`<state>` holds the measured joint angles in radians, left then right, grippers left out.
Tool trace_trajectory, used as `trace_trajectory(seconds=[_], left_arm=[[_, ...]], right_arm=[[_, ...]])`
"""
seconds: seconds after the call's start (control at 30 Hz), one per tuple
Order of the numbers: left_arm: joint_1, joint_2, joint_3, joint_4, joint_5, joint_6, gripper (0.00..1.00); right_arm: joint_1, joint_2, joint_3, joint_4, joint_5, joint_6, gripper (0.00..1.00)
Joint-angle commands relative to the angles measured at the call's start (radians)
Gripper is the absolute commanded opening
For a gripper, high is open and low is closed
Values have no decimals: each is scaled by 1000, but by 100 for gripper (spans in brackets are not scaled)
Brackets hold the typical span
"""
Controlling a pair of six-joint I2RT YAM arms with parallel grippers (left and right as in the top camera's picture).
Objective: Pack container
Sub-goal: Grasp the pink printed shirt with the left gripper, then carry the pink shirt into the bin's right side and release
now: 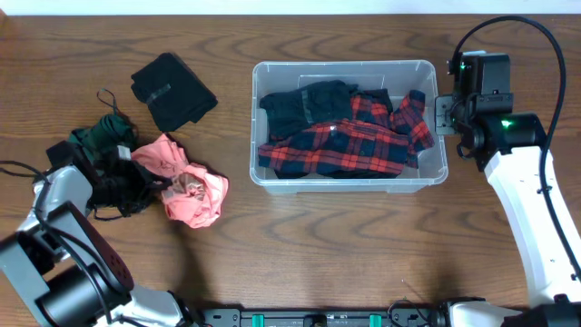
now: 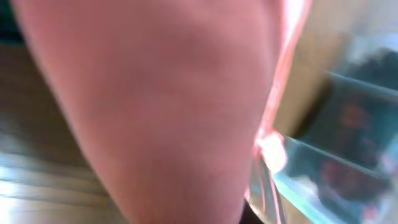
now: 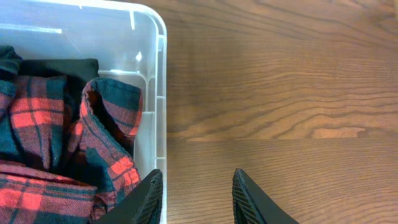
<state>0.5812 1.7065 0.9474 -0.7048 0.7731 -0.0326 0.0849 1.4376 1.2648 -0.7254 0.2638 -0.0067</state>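
The container [image 1: 349, 71] is a clear plastic bin at mid-table. It holds a red-and-black plaid shirt [image 1: 349, 145] and a black garment [image 1: 309, 102]. A pink garment [image 1: 192, 198] lies bunched to its left, and my left gripper [image 1: 156, 182] pinches its top edge. In the left wrist view the pink cloth [image 2: 161, 106] fills the picture and hides the fingers, with the container's wall [image 2: 311, 180] at the right. My right gripper [image 3: 196, 196] is open and empty just outside the container's right wall [image 3: 158, 93], its left finger at the rim. It also shows in the overhead view [image 1: 442, 113].
A folded black garment [image 1: 172, 91] lies at the back left. A dark green garment [image 1: 107, 141] with black straps lies next to the pink one, under my left arm. Bare wood table [image 3: 280, 93] lies right of the container.
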Motion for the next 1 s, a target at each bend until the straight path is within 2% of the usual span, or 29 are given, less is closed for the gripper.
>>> trace_trajectory(seconds=[0.0, 0.1, 0.23, 0.37, 0.47, 0.6, 0.73, 0.87, 0.97], left_arm=[[-12, -142, 6, -8, 180, 52, 6], [-44, -299, 8, -7, 188, 39, 6], [-135, -533, 10, 53, 188, -64, 6], [-305, -714, 11, 196, 174, -135, 6], [-471, -771, 11, 359, 90, -268, 6], [-713, -730, 11, 627, -30, -430, 6], [-912, -584, 11, 825, -114, -535, 6], [-1053, -366, 16, 989, -113, -641, 6], [-1125, -206, 57, 1071, -74, -654, 6]], right_arm=[[-24, -72, -3, 3, 55, 10, 37], [-40, -112, -3, -2, 70, -11, 39], [-60, -150, -3, -16, 70, -17, 39], [-95, -175, -3, -28, 77, 13, 39], [-130, -190, -3, -43, 76, 40, 39], [-150, -190, -3, -67, 76, 40, 38], [-150, -190, -3, -77, 77, 40, 38], [-150, -190, -3, -79, 77, 40, 38], [-150, -190, -3, -80, 77, 40, 38]])
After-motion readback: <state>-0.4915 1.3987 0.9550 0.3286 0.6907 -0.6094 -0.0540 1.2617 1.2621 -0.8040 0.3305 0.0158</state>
